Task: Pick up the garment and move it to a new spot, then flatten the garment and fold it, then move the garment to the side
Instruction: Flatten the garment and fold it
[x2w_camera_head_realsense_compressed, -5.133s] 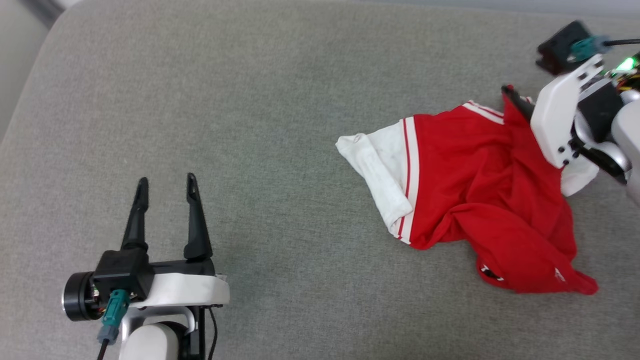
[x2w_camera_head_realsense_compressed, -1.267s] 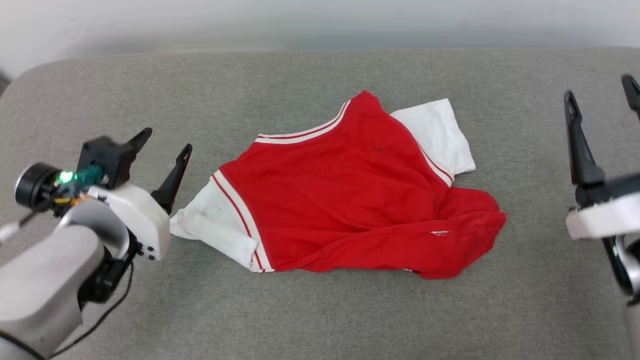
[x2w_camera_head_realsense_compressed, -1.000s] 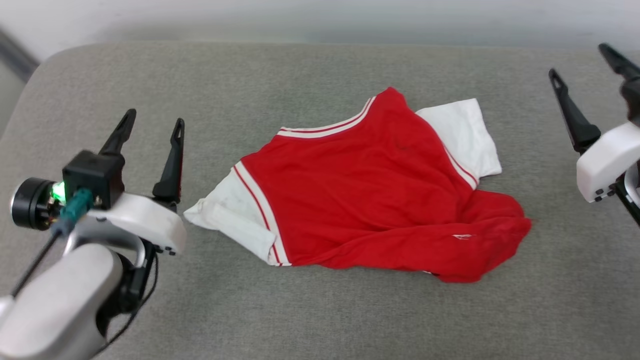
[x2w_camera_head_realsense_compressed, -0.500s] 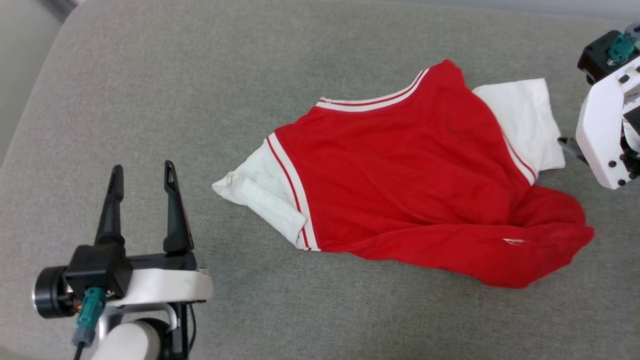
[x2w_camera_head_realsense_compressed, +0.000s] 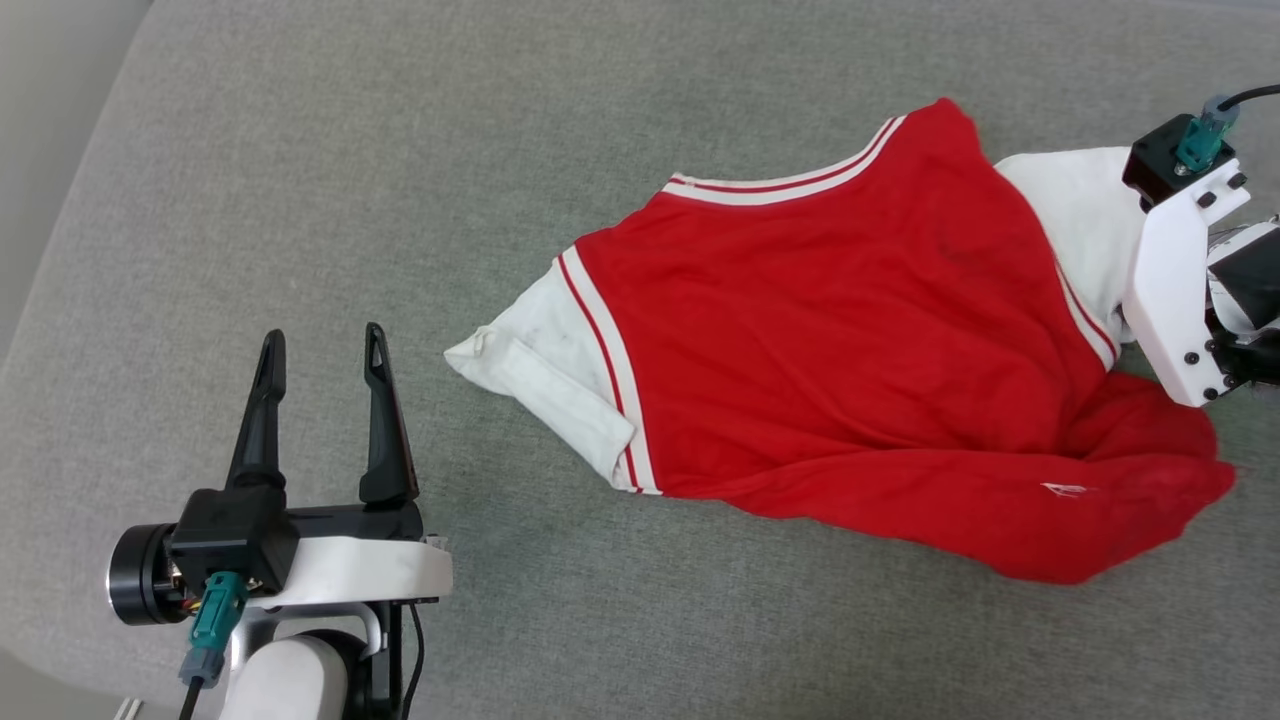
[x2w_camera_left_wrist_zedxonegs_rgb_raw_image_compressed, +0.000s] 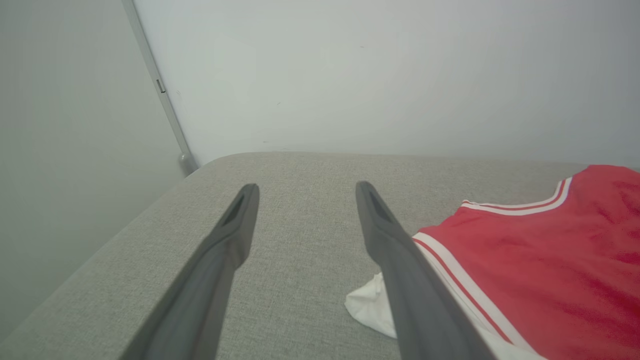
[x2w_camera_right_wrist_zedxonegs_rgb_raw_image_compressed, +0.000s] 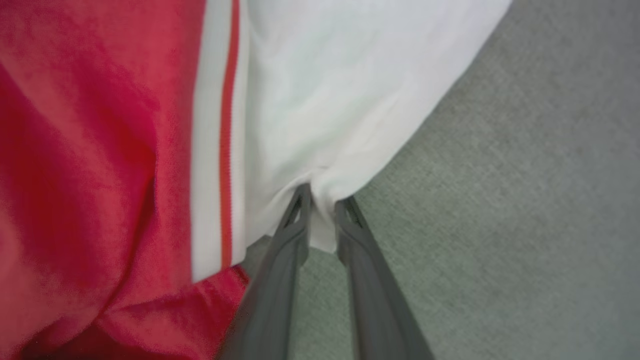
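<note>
Grey cushion (x2w_camera_head_realsense_compressed: 500, 150) held the garment (x2w_camera_head_realsense_compressed: 850, 330); right gripper (x2w_camera_right_wrist_zedxonegs_rgb_raw_image_compressed: 322, 197) pinched its sleeve (x2w_camera_right_wrist_zedxonegs_rgb_raw_image_compressed: 350, 100), left gripper (x2w_camera_head_realsense_compressed: 322, 345) gaped empty near its other end. Lifting needed a firm bite.

Red garment (x2w_camera_head_realsense_compressed: 850, 330), white sleeves, striped trim; rumpled; collar at twelve o'clock, sleeves at two and nine, hem bunched at four.

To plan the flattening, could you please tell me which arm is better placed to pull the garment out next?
Right, probably: the right gripper pinches the garment by a white sleeve, while the left gripper stands open, apart from the other sleeve.
</note>
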